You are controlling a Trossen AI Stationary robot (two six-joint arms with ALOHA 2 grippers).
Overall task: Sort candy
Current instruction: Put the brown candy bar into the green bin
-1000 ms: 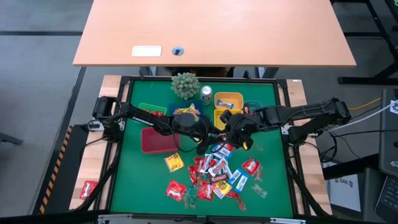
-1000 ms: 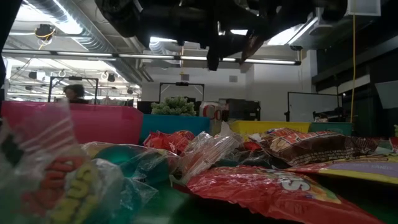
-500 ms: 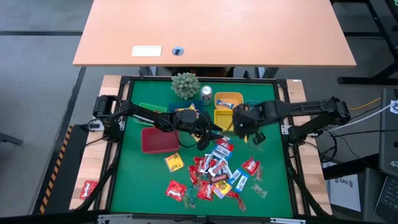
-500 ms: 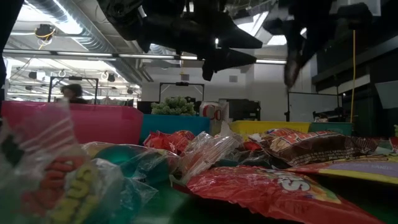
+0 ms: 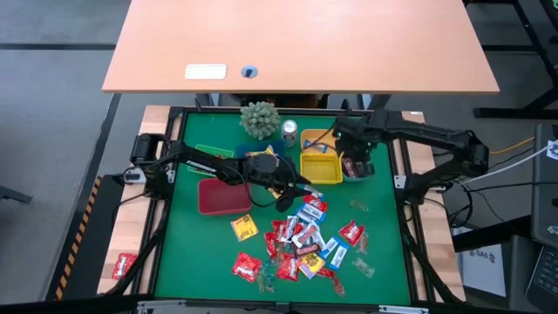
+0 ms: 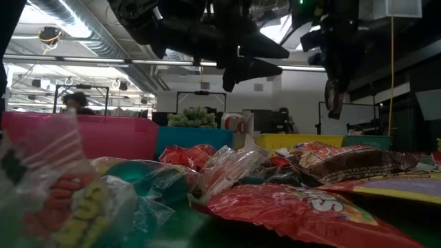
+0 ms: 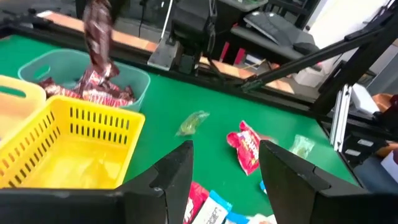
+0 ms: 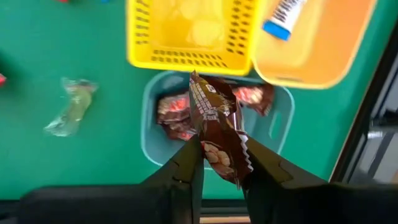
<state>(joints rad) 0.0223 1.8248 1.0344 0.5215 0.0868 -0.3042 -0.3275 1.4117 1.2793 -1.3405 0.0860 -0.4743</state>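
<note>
The candy pile (image 5: 301, 240) of red, yellow, blue-and-white and brown wrapped sweets lies on the green mat near the table's near edge. My right gripper (image 8: 219, 167) is over the teal bin (image 8: 280, 134) at the far right, shut on a dark brownish-red candy (image 8: 214, 118). More brown candies (image 8: 173, 115) lie in that bin. My left gripper (image 7: 227, 180) hovers open above the far edge of the pile (image 5: 296, 187) and touches nothing. My right gripper pinches the brown candy by one end of its wrapper (image 8: 219, 158) between its two fingers, coming from above and pointing down. The candy hangs below the fingers (image 6: 334, 103), lifted clear, straight over the teal bin.
A yellow basket (image 5: 320, 167) and an orange bin (image 5: 321, 139) with one blue-and-white candy (image 8: 283, 14) stand left of the teal bin. A red bin (image 5: 220, 196), a green bin (image 5: 209, 153), a plant (image 5: 259, 119) and a silver can (image 5: 289, 130) stand farther left. Clear wrappers (image 5: 358, 207) lie on the mat.
My right gripper has come down a little and swung toward the table's far right, carrying the brown candy, until it stands over the teal bin. My left gripper has barely moved above the pile.
</note>
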